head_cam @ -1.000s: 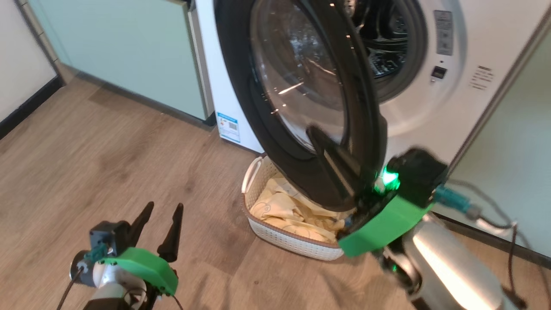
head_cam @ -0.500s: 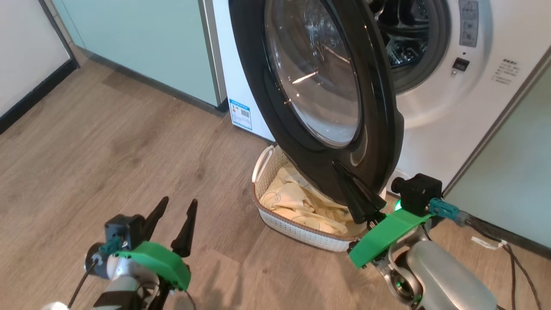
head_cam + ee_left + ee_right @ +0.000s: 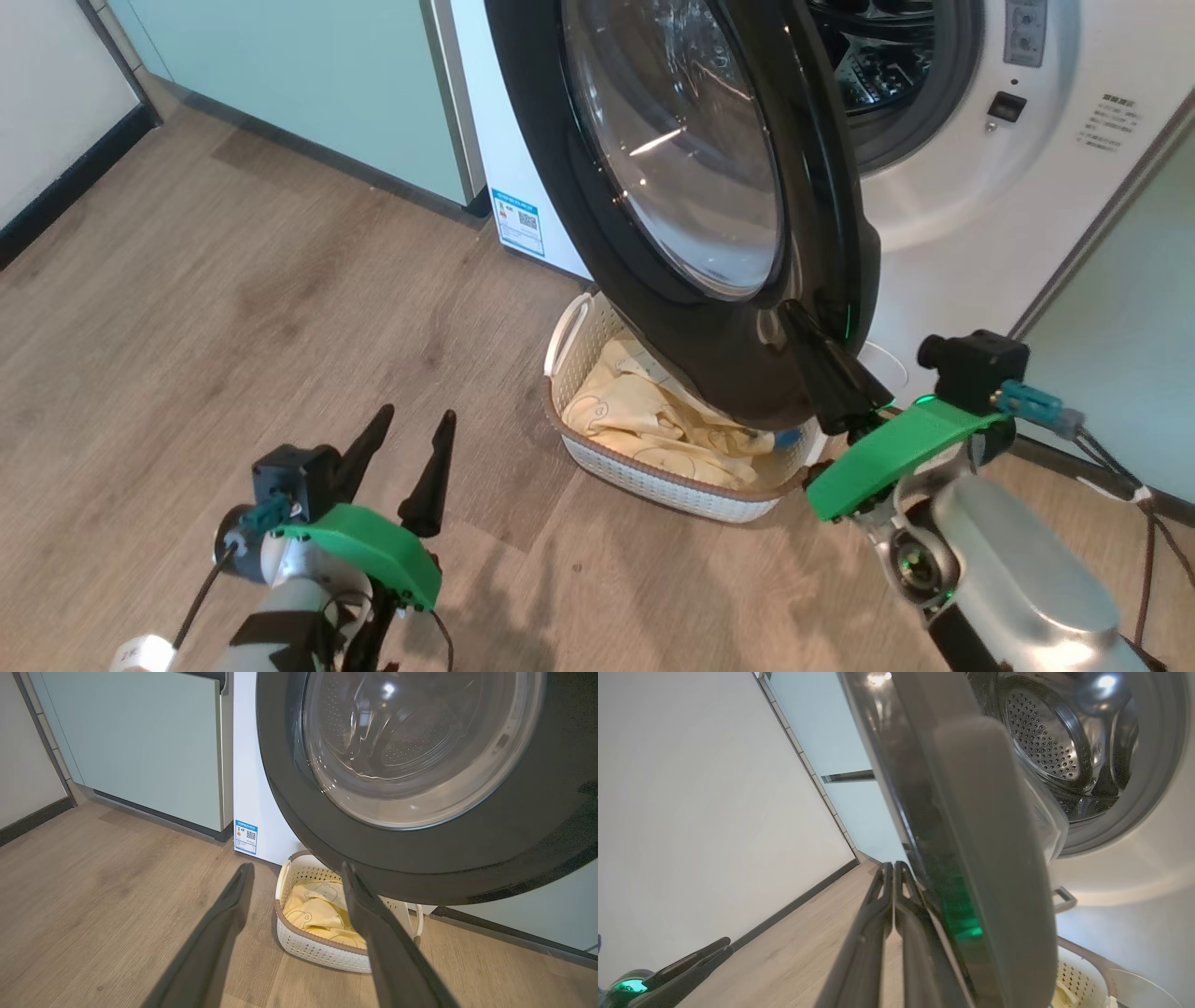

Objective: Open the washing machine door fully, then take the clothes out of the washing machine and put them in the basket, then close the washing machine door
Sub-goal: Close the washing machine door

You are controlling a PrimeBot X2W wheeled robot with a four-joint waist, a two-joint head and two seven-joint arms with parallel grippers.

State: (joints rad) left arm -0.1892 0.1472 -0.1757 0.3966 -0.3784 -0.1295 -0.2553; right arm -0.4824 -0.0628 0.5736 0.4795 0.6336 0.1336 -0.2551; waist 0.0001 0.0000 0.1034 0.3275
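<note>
Before the washing machine [image 3: 943, 215], on the wooden floor [image 3: 233, 280], the basket [image 3: 672, 490] is placed, close to the machine's front and partly under the lower edge of the door [image 3: 681, 187]. The clothes [image 3: 644, 425], pale yellow with bear outlines, are seen lying inside the basket. The door is swung out from the washing machine at an angle, neither closed nor fully open, and the steel drum [image 3: 1045, 732] is seen behind it. The right gripper [image 3: 792, 313] is found at the lower part of the door's black ring, on its outer side. Its two fingers are pressed together with nothing between them, and they are laid against the ring. The left gripper [image 3: 417, 415] is seen well above the floor, well apart from the washing machine and to the left of the basket. Its fingers are spread apart and nothing is held. A pale green cabinet [image 3: 308, 84] is seen just beside the washing machine, on the robot's left of it.
</note>
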